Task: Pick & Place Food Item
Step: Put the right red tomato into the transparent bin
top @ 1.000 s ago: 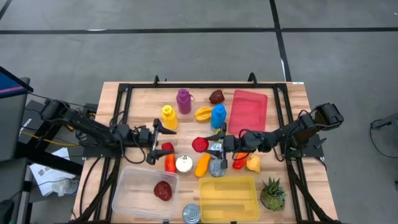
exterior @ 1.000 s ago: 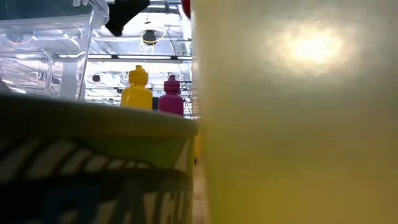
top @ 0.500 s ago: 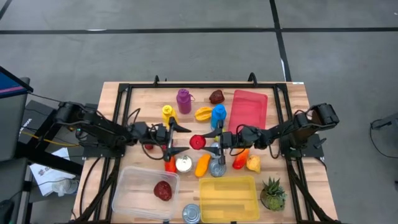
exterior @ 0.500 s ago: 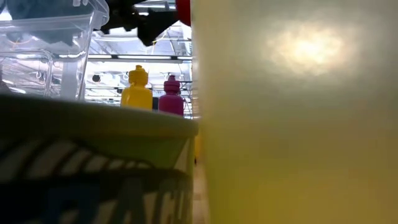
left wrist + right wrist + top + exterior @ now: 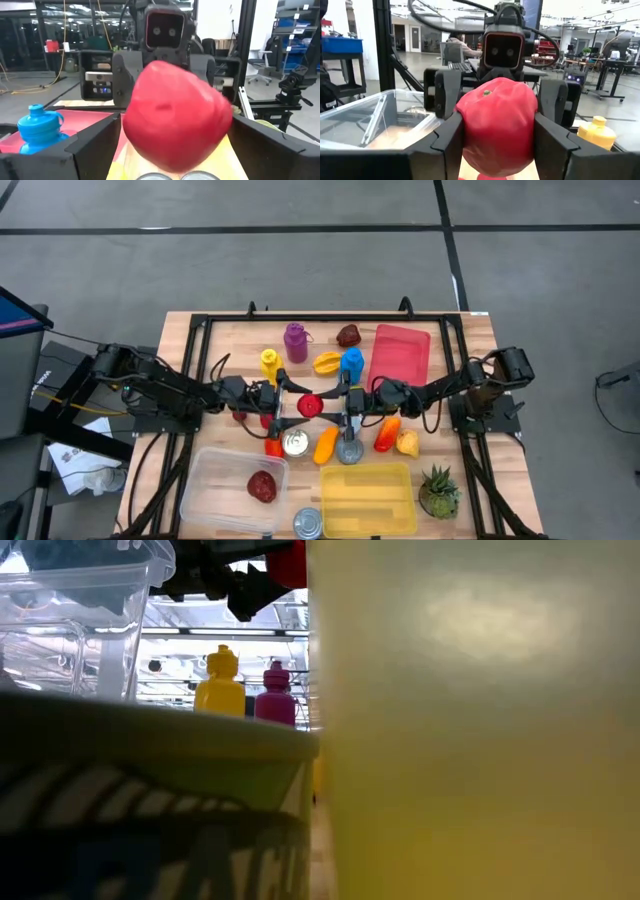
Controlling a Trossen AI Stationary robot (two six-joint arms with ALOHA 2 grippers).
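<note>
A round red fruit (image 5: 310,407) hangs above the middle of the table, and my right gripper (image 5: 336,408) is shut on it from the table's right. In the right wrist view the fruit (image 5: 497,127) fills the gap between the fingers. My left gripper (image 5: 287,406) faces it from the table's left and is open, with one finger on either side of the fruit (image 5: 175,120). Whether those fingers touch it I cannot tell. The low view shows the fruit (image 5: 291,562) high up beside a dark gripper (image 5: 240,585). My right gripper pinches the red fruit between its two fingers (image 5: 449,142), which sit on two opposite sides of it (image 5: 470,125). The fingers lie level and come from the table's right. The fruit is lifted clear of the table, its stem dimple (image 5: 487,92) on top.
Below the grippers lie two cans (image 5: 295,443) (image 5: 349,448), an orange carrot (image 5: 326,444) and a red pepper (image 5: 386,435). A clear container (image 5: 215,480) and a yellow bin (image 5: 367,498) stand near the front. Bottles (image 5: 268,361) (image 5: 351,365) and a red tray (image 5: 399,358) stand behind.
My left gripper has gone toward the table's right, up to the red fruit, and its open fingers now stand around it. My right gripper has carried the fruit a little toward the table's left, keeping it lifted.
</note>
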